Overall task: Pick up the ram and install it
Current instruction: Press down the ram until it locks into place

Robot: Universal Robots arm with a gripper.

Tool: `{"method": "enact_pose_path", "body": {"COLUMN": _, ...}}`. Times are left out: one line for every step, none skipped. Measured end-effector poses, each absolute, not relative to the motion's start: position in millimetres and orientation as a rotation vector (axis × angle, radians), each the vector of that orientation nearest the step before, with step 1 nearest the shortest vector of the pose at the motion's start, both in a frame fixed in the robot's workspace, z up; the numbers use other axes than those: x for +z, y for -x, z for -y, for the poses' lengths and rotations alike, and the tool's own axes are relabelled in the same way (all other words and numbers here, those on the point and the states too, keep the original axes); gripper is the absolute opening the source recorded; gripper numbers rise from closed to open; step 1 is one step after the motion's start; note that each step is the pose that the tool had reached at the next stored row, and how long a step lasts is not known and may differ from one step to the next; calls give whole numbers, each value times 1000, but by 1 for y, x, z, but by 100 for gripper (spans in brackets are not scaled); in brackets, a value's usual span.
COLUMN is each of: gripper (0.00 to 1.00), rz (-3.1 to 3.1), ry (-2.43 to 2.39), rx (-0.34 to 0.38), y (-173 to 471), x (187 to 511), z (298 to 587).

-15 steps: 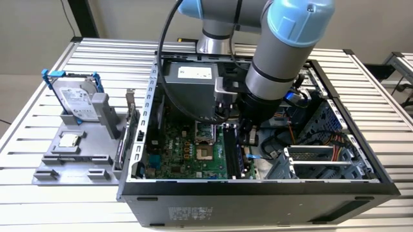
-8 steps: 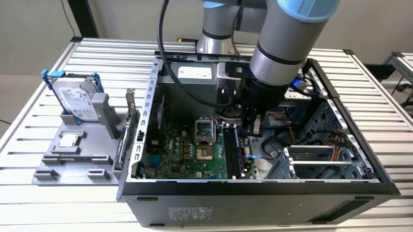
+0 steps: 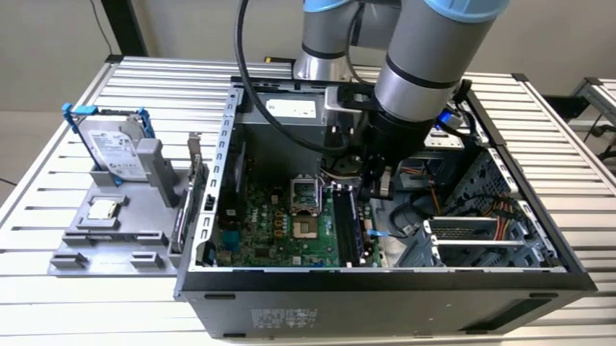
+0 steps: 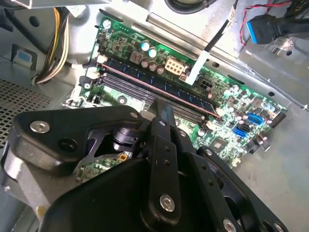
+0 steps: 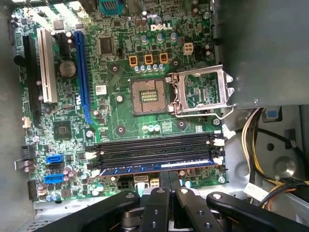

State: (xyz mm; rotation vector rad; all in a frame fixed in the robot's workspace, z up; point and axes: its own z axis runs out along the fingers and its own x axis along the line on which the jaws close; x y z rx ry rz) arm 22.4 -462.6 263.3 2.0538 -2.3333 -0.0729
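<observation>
First wrist view: ram (image 5: 159,167) sits in motherboard (image 5: 120,116) slot, end effector (image 5: 169,181) touching.

Slatted alu table (image 3: 58,209), beige wall (image 3: 192,29) behind, dark post (image 3: 125,29)

The arm (image 3: 423,65) comes down from the top of the exterior view, its thick grey segment with a pale blue joint cap slanting toward the exterior view's left as it descends. A second grey segment (image 3: 327,36) stands just behind it. A black cable (image 3: 252,86) loops down alongside the arm to the wrist. The black wrist block (image 3: 390,137) carries the end effector (image 3: 371,184), which points downward. In both wrist views the end effector (image 4: 164,116) (image 5: 169,181) shows black linkage bars with silver screws, and its two slim fingers (image 5: 164,180) lie pressed together, side by side.
</observation>
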Motion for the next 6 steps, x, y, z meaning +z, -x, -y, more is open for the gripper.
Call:
{"method": "enact_pose_path", "body": {"gripper": 0, "rz": 2333, "ry": -2054, "rx": -73, "y": -22, "x": 263, "z": 463}}
{"method": "enact_pose_path", "body": {"gripper": 0, "rz": 2333, "ry": -2054, "rx": -73, "y": -22, "x": 264, "z": 463}}
{"method": "enact_pose_path", "body": {"gripper": 0, "rz": 2333, "ry": -2054, "rx": -73, "y": -22, "x": 264, "z": 463}}
{"method": "enact_pose_path", "body": {"gripper": 0, "rz": 2333, "ry": -2054, "rx": -73, "y": -22, "x": 264, "z": 463}}
{"method": "enact_pose_path", "body": {"gripper": 0, "rz": 2333, "ry": -2054, "rx": -73, "y": -22, "x": 264, "z": 463}}
{"method": "enact_pose_path", "body": {"gripper": 0, "rz": 2333, "ry": -2054, "rx": -73, "y": -22, "x": 264, "z": 463}}
